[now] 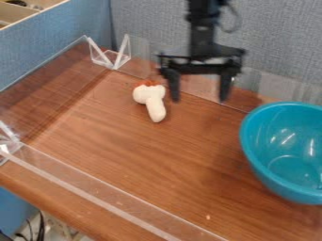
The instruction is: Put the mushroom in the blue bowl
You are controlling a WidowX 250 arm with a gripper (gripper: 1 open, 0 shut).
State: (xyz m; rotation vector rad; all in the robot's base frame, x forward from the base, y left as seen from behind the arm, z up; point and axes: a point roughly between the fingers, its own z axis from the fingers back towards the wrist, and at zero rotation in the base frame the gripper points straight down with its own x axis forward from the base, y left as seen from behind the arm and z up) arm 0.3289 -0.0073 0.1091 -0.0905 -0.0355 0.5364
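End effector (201, 89) spread apart, empty, just beside the mushroom (153, 102), which lies on the table (113, 160) well apart from the blue bowl (292, 149). Risk: descending off-centre, a finger could nudge the mushroom aside.

A wood-grain tabletop fenced by clear panels, backed by blue partitions

Below the gripper (201, 94) and spreading toward the camera lies a reddish-brown wooden table (138, 165), glossy under soft, even light, with a pale glare patch just to the gripper's right. A low clear acrylic barrier (56, 71) runs along the table's edges, well to the gripper's left and in front of it, with a small triangular clear bracket (116, 54) at the far-left corner. Behind the gripper stands a grey-blue fabric partition (157, 24); a second blue panel (44, 47) lies far to its left, topped by a pale wooden box or shelf (32, 14).
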